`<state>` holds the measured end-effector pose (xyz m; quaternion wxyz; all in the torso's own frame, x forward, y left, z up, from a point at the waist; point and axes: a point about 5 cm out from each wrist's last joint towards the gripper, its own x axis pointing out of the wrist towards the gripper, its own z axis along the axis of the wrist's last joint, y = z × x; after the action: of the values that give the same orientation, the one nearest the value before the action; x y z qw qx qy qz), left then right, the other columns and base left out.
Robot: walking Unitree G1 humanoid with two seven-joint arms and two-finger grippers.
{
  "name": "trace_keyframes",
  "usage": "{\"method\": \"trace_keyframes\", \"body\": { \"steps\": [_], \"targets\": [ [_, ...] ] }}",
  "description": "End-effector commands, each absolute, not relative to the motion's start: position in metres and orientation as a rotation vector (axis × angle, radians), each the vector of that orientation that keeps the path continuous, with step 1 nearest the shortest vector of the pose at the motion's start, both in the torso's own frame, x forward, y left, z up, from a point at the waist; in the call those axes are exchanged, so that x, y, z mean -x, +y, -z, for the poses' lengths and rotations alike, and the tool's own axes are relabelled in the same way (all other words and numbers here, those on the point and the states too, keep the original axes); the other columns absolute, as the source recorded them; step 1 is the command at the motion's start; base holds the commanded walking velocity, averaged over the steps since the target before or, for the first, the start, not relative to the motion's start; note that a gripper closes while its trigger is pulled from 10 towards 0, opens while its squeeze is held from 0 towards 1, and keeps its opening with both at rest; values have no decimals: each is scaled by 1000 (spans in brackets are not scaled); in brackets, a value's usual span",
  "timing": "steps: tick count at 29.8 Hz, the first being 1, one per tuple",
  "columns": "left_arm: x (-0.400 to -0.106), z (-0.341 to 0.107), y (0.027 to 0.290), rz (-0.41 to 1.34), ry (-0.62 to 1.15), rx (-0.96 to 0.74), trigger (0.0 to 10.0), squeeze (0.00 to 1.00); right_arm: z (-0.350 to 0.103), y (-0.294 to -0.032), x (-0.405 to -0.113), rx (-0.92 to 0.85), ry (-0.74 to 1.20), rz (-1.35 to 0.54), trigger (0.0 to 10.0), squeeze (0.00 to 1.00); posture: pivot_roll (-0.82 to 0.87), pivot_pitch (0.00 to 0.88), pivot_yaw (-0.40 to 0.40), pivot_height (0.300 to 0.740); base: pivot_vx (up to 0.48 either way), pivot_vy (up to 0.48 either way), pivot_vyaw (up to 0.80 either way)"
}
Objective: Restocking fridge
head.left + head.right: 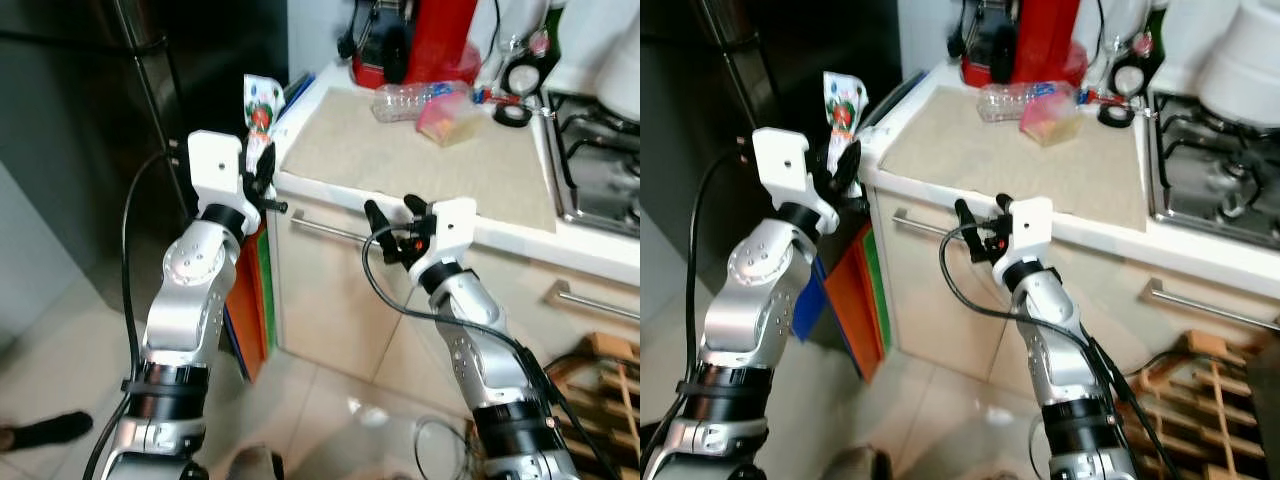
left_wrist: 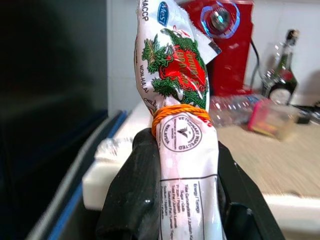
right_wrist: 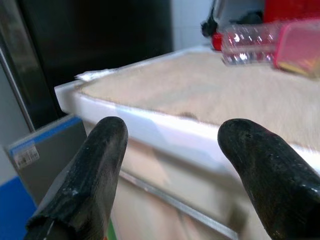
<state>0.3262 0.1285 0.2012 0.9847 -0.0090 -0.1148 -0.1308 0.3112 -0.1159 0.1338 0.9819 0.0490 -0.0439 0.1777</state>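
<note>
left tool (image 1: 262,170) clamped on upright food packet (image 2: 182,125) | right tool (image 3: 172,175) apart, holding nothing

— Where is the left gripper (image 1: 262,170) sitting?
— At ten o'clock, arm raised, fingers clamping.
— And the right gripper (image 1: 393,212)?
— Near centre, forearm angling up from five o'clock, fingers (image 3: 85,175) spreading apart, holding nothing.

Bright, soft-focus frames; dark left side
</note>
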Motion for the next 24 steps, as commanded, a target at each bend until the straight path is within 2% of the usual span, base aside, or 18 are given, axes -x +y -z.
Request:
{"method": "trace_keyframes", "body": {
  "steps": [1,24],
  "targets": [
    [-327,-206,126,283,-242,18,0,0,-133,-118,-312,-103,-78,-346,10000,0,-13,22,-20,740,-281,0,0],
    [-327,-209,124,302,-253,25,0,0,-132,-118,-313,-96,-70,-343,10000,0,-14,16,-21,740,-308,0,0]
  ]
}}
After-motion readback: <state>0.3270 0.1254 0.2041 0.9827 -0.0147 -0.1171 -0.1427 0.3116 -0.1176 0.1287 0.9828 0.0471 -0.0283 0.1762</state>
